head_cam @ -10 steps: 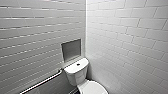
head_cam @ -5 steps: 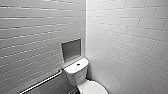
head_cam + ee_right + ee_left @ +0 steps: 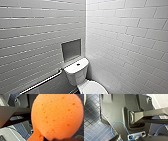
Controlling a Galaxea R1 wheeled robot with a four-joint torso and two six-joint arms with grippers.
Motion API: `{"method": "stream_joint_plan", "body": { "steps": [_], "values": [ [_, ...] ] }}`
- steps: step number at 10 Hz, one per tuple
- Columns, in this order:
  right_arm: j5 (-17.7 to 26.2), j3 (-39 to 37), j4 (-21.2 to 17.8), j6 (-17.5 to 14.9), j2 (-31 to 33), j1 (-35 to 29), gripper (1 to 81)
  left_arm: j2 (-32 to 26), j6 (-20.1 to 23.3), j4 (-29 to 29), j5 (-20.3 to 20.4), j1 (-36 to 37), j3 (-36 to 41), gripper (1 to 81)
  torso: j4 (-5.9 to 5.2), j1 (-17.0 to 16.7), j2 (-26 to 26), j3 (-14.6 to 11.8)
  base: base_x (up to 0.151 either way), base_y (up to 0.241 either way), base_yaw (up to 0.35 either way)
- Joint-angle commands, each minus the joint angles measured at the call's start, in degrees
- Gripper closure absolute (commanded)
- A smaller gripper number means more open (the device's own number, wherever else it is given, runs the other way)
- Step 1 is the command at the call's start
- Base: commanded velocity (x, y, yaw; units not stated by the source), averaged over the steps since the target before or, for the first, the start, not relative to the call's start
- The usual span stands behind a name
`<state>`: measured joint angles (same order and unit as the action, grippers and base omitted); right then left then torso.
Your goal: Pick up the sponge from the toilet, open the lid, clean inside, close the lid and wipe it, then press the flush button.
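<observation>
Sponge [image 3: 56, 116] noted clamped in the right end effector [image 3: 52, 139], held clear above the dark tiled floor [image 3: 20, 128]. Left end effector open and empty. Toilet [image 3: 76, 72] recorded in the wall corner, lid [image 3: 93, 88] down, grab rail [image 3: 42, 82] alongside.

The right gripper [image 3: 48, 138] grips the small orange-red soft sponge [image 3: 56, 115] by its narrow end, close before the wrist. The left wrist faces the robot's own wide dark plate [image 3: 114, 112] and grey jointed bar [image 3: 151, 114].
</observation>
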<state>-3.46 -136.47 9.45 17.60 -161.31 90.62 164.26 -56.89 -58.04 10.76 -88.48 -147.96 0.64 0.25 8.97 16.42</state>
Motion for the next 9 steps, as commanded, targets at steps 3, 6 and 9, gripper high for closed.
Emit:
{"method": "stream_joint_plan", "body": {
  "steps": [3,6,9],
  "values": [
    [1.88,4.3,0.22,-0.2,3.33,-0.66,81.1,-0.59,0.12,0.38,-1.71,1.6,0.04,1.0,0.0,0.0,0.0,0.0,0.0,0.0,0.0],
    [1.97,3.68,0.22,-0.2,2.98,-0.57,81.1,-0.77,0.12,0.38,-1.71,1.6,0.04,1.0,0.0,0.0,0.0,0.0,0.0,0.0,0.0],
    [1.97,2.01,0.13,-0.2,2.19,-0.57,81.1,-0.68,0.12,0.47,-1.71,1.6,0.04,1.0,0.0,0.0,0.0,0.0,0.021,0.0,0.0]
  ]
}}
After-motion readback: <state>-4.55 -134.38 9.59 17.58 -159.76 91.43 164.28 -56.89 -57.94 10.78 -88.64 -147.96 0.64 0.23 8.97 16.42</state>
